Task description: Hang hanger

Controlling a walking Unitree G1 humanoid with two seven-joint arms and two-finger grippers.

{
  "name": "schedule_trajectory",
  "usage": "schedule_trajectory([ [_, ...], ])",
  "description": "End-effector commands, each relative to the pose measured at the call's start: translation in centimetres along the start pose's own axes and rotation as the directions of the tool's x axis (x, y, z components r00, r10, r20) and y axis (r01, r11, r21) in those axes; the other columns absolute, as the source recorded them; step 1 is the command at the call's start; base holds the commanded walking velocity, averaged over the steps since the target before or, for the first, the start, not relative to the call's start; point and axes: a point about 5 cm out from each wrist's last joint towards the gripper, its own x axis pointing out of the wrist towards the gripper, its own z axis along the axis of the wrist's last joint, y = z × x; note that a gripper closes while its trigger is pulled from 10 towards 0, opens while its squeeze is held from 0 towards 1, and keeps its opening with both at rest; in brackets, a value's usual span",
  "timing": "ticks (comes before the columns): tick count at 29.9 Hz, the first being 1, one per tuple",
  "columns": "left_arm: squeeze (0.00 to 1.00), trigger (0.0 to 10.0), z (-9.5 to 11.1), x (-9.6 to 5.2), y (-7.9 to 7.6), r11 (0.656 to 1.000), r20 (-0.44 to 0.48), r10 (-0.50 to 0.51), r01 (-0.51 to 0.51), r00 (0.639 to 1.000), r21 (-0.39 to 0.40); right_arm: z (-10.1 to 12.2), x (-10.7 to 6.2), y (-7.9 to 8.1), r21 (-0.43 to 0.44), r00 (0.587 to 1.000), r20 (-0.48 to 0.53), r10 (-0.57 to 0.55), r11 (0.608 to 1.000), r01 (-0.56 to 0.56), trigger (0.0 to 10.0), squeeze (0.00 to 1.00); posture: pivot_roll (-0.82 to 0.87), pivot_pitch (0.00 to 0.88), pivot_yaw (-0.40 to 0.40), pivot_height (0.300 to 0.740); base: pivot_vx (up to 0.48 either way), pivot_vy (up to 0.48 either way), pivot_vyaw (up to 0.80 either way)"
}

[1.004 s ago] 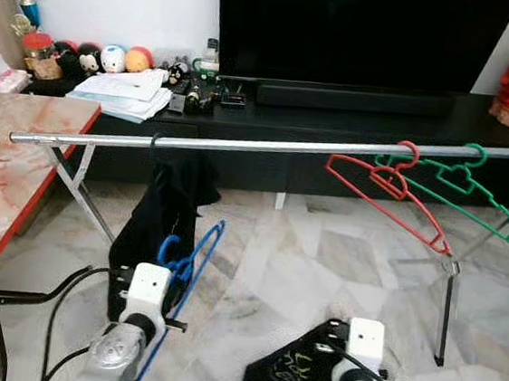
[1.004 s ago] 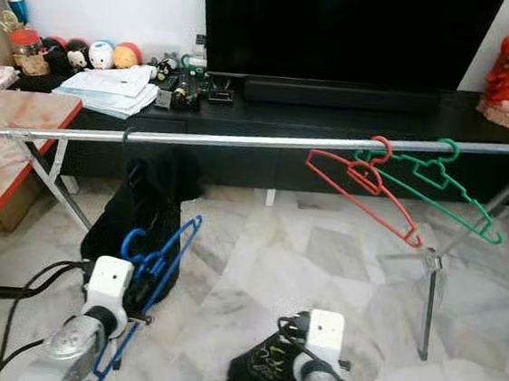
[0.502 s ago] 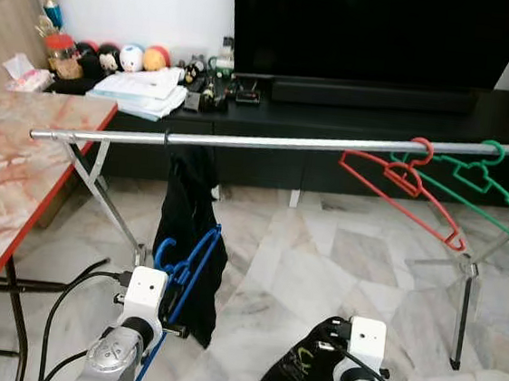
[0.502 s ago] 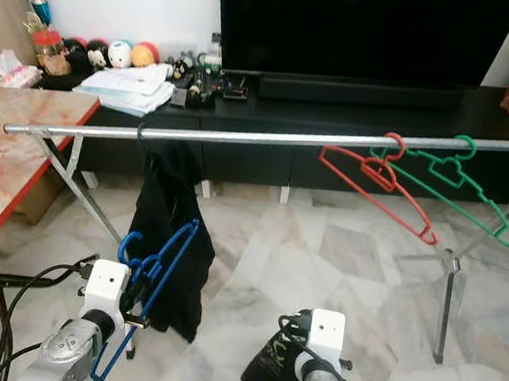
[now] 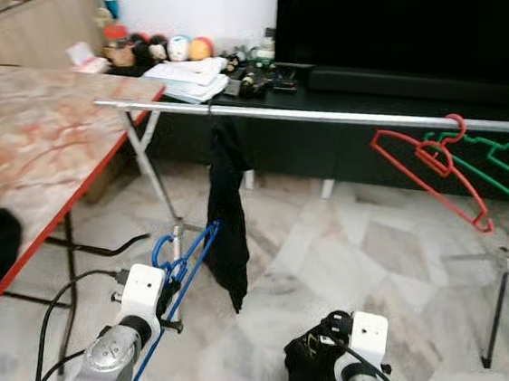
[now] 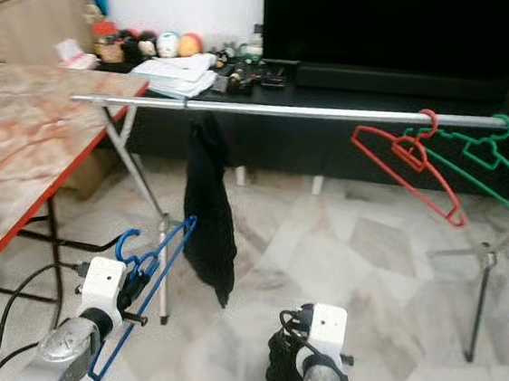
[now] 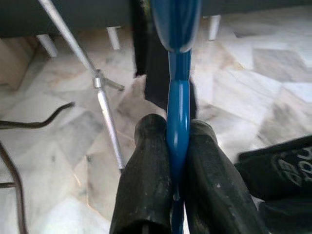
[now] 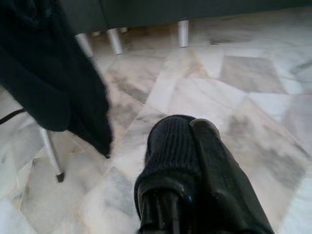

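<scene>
— Marble floor (image 5: 357,256) all around, and across the room runs a silver rail (image 5: 335,117) in front of the black TV cabinet (image 5: 377,153). Where is the hanger that must go up?

— The blue hanger (image 5: 180,278) is in the left end effector (image 7: 178,161), low in front of the robot. In the left wrist view the two black fingers (image 7: 146,180) are pressed on its thin blue bar from both sides.

— And how does the rail lie from it?

— Above and ahead. The rail runs from left to right, and the hanger stands steeply, its hook (image 5: 165,247) at the top and well below the rail. I judge the hook must rise over the rail and then come down on it.

— Which arm is nearer?

— The left one; it sits in front of and well below the rail's left part, near the black garment (image 5: 226,215) hanging there. The red hanger (image 5: 430,163) and green hanger (image 5: 504,158) hang far to the right.

— The other arm?

— The right end effector (image 8: 190,161) is low, pinching a dark knitted cloth (image 8: 170,141).
</scene>
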Motion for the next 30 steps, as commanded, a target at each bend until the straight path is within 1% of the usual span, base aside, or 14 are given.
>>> schedule_trajectory([
  [1, 0.0, 10.0, 0.4, 0.04, 0.64, 1.0, 0.009, 0.015, -0.015, 1.0, -0.002, 0.32, 0.03, 0.27, 0.007, 1.0, 0.022, 0.001, 1.0, -0.001, 10.0, 0.0, -0.01, 0.076, 0.071, 0.74, -0.322, 0.0, 0.0],
  [9, 0.0, 10.0, 0.44, 0.0, 0.59, 1.0, 0.009, 0.018, -0.018, 1.0, -0.004, 0.34, 0.07, 0.14, 0.01, 1.0, 0.022, -0.008, 1.0, 0.008, 10.0, 0.0, -0.01, 0.074, 0.066, 0.74, -0.322, 0.0, 0.0],
  [12, 0.0, 10.0, 0.46, 0.02, 0.57, 1.0, 0.01, 0.019, -0.019, 1.0, -0.006, 0.33, 0.11, 0.09, 0.009, 1.0, 0.017, -0.008, 1.0, 0.008, 10.0, 0.0, -0.01, 0.075, 0.064, 0.74, -0.322, 0.0, -0.43],
  [18, 0.0, 10.0, 0.43, -0.02, 0.67, 1.0, 0.009, 0.025, -0.025, 1.0, -0.007, 0.5, 0.21, 0.15, 0.005, 1.0, 0.022, 0.001, 1.0, -0.001, 10.0, 0.0, -0.01, 0.074, 0.059, 0.74, -0.326, 0.0, -0.76],
  [21, 0.0, 10.0, 0.54, -0.09, 0.72, 1.0, 0.012, 0.028, -0.028, 1.0, -0.007, 0.73, 0.26, 0.25, 0.004, 0.999, 0.036, 0.009, 1.0, -0.009, 10.0, 0.0, -0.01, 0.073, 0.058, 0.74, -0.326, 0.0, 0.0],
  [28, 0.0, 10.0, 0.67, 0.05, 0.68, 1.0, 0.014, 0.029, -0.029, 0.999, -0.005, 0.82, 0.41, 0.29, -0.004, 0.999, 0.032, 0.019, 1.0, -0.019, 10.0, 0.0, -0.01, 0.066, 0.056, 0.74, -0.327, 0.0, 0.0],
  [30, 0.0, 10.0, 0.73, 0.09, 0.69, 1.0, 0.014, 0.028, -0.028, 1.0, -0.001, 1.0, 0.49, 0.42, -0.002, 0.999, 0.039, 0.033, 0.999, -0.033, 10.0, 0.0, -0.01, 0.066, 0.056, 0.74, -0.135, 0.0, 0.0],
])
